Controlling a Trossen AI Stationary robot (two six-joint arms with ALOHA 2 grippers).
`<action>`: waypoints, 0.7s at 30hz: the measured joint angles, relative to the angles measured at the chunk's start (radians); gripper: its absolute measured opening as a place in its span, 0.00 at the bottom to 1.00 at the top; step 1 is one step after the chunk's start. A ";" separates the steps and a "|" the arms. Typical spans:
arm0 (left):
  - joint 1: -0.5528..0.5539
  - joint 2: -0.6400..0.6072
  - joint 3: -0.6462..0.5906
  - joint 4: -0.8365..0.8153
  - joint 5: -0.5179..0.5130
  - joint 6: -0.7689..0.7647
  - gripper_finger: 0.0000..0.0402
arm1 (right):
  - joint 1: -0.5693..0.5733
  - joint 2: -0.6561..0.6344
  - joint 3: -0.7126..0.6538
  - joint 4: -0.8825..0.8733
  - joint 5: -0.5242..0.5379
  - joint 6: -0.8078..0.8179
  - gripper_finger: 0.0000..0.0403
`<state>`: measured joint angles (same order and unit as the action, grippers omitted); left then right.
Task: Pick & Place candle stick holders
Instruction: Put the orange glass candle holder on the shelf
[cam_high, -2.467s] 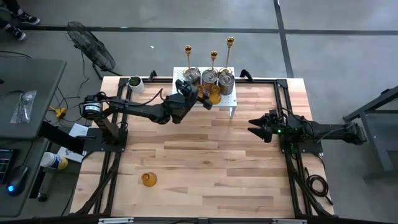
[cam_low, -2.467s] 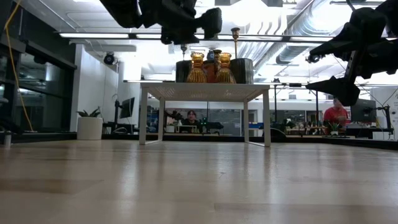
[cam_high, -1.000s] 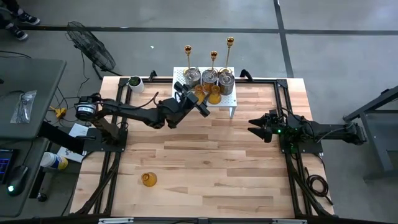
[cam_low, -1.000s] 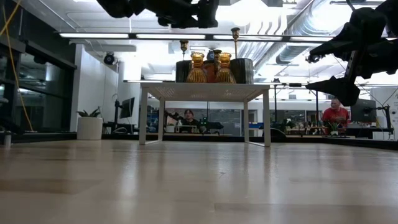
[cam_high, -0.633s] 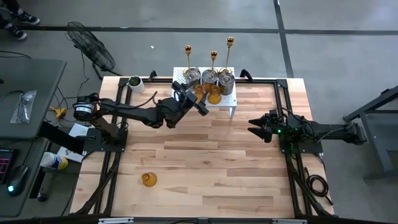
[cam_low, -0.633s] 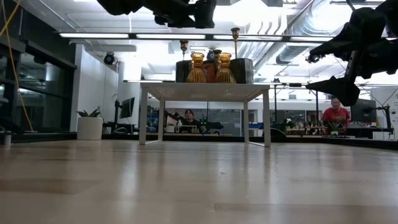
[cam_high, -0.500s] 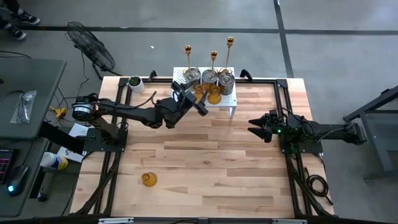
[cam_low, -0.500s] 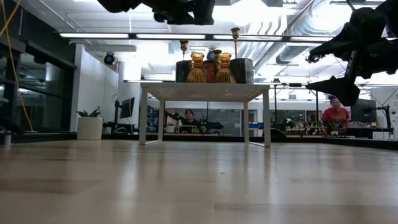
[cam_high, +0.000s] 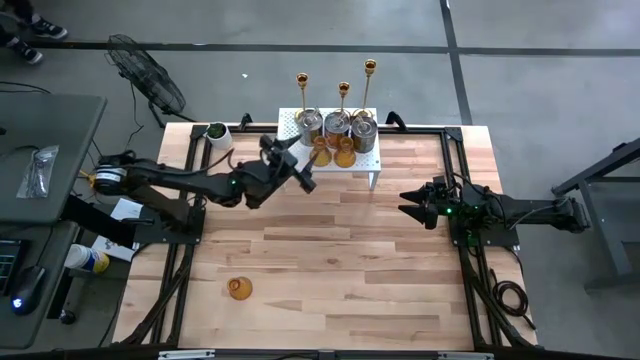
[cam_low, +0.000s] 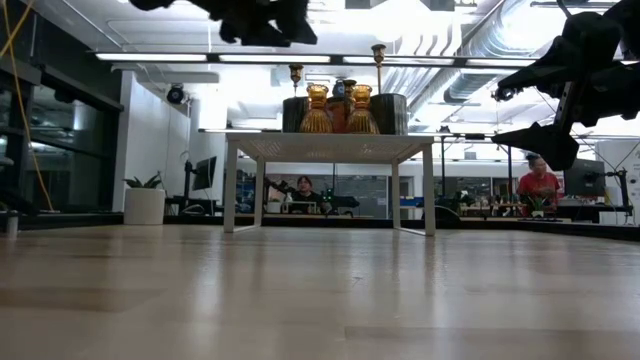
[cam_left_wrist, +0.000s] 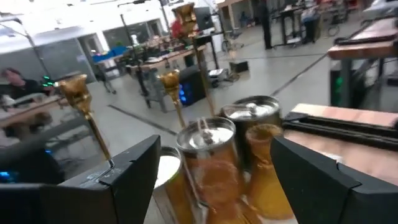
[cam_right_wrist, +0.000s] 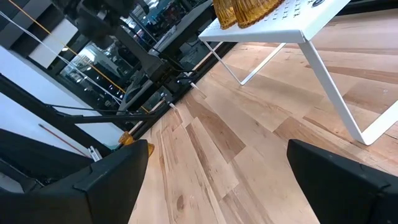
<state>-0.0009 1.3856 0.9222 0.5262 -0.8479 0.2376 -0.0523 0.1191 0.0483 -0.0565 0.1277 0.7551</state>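
Left gripper (cam_high: 303, 170) hovers spread and empty beside the rack (cam_high: 372, 160), where three brass sticks (cam_high: 344, 100) stand upright, stems vertical.

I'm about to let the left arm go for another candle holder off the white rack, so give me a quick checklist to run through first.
1. Left end effector open and empty: ok.
2. Left end effector off the white rack, at its near-left corner: ok.
3. Two amber holders upright on the rack's front: ok.
4. Silver cups and gold sticks standing behind them: ok.
5. Right end effector open, parked well right of the rack: ok.
6. One amber holder already down on the table, away from both arms: ok.
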 joint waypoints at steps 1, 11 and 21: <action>-0.006 -0.014 -0.017 -0.003 0.001 -0.015 0.74 | 0.000 0.000 0.000 0.000 0.000 0.000 0.93; -0.084 -0.193 -0.145 -0.149 -0.004 -0.158 0.74 | 0.000 0.000 0.000 0.000 0.000 0.000 0.93; -0.093 -0.394 -0.246 -0.434 0.253 -0.330 0.74 | 0.000 0.000 0.000 0.000 0.000 0.000 0.93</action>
<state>-0.0940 0.9919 0.6762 0.0919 -0.5953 -0.0924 -0.0523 0.1192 0.0483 -0.0563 0.1276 0.7551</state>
